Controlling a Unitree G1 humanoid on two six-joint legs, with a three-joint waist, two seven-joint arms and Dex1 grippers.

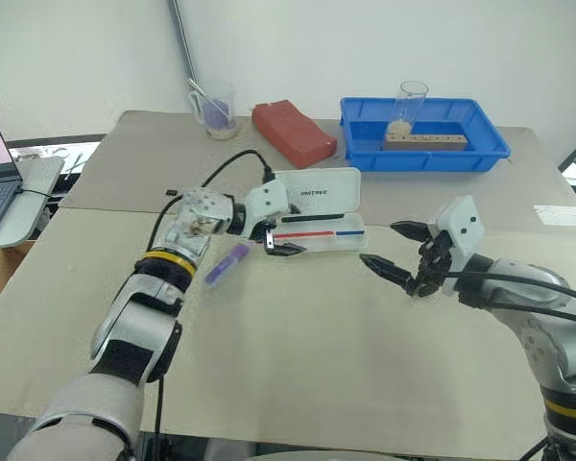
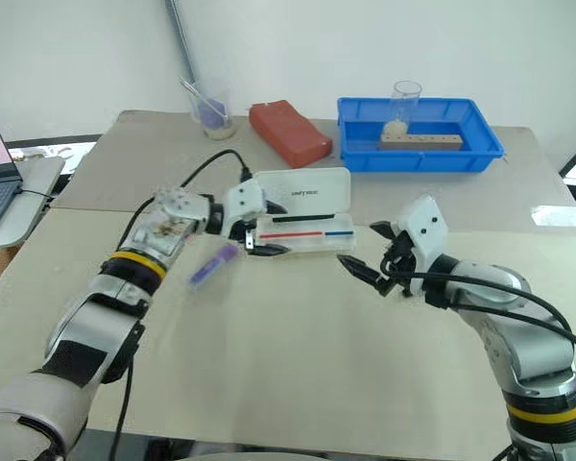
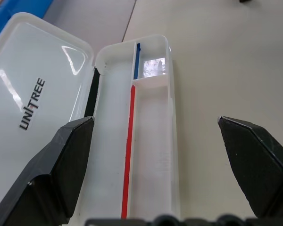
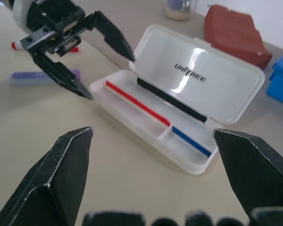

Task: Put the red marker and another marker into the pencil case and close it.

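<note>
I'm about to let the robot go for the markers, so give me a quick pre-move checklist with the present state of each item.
1. Pencil case lid open: ok.
2. Left gripper open and empty: ok.
3. Right gripper open and empty: ok.
4. Purple highlighter lying free on the table, outside the case: ok.
5. Red marker free to grasp: cannot tell, mostly hidden behind the left gripper.
6. Markers in the case: not ok, only thin sticks inside.

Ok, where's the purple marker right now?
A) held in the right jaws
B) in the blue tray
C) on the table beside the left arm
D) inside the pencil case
C: the purple marker lies on the table, outside the open pencil case.
</note>
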